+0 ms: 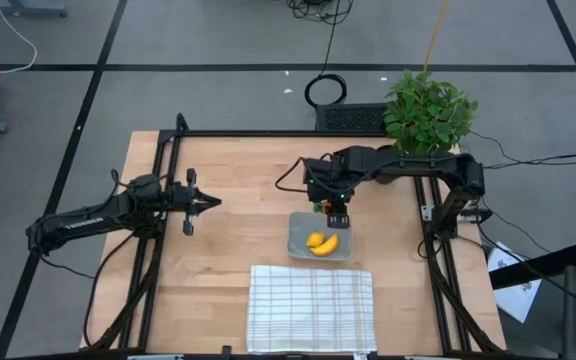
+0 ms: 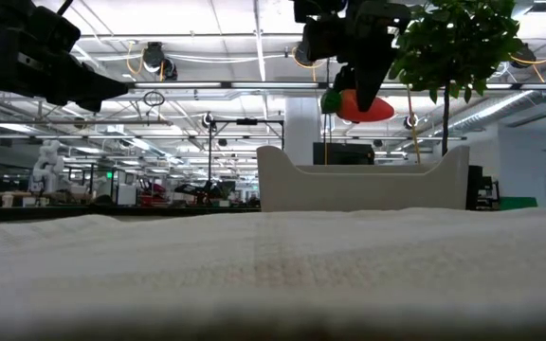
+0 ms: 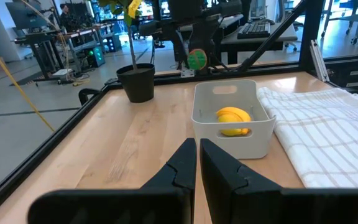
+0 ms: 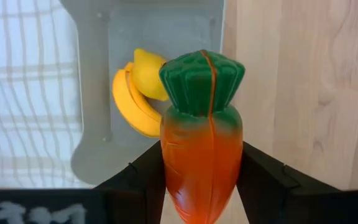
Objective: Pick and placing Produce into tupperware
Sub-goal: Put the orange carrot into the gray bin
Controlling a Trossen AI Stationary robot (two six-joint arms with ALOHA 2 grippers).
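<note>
The translucent grey tupperware (image 1: 319, 237) sits mid-table with the yellow banana (image 4: 130, 106) and the lemon-like lump (image 4: 149, 73) lying inside it. My right gripper (image 1: 336, 212) hovers over the container's far rim, shut on the orange carrot with green top (image 4: 202, 140), which is lifted clear above the container in the low view (image 2: 360, 106). My left gripper (image 1: 206, 202) waits shut over the table's left part, pointing toward the tupperware (image 3: 232, 118). My right gripper pinches the carrot's orange body (image 4: 202, 168) between its two fingers (image 4: 266, 177), one on each side, coming from above. The carrot lies level, crosswise to the fingers, with its green top (image 4: 202, 79) sticking out to the left. It is lifted clear of everything.
A white checked cloth (image 1: 311, 308) lies at the table's near edge, just before the tupperware. A leafy potted plant (image 1: 428, 112) in a black pot (image 3: 137, 83) stands at the far right corner. Bare wood lies between the two arms.
</note>
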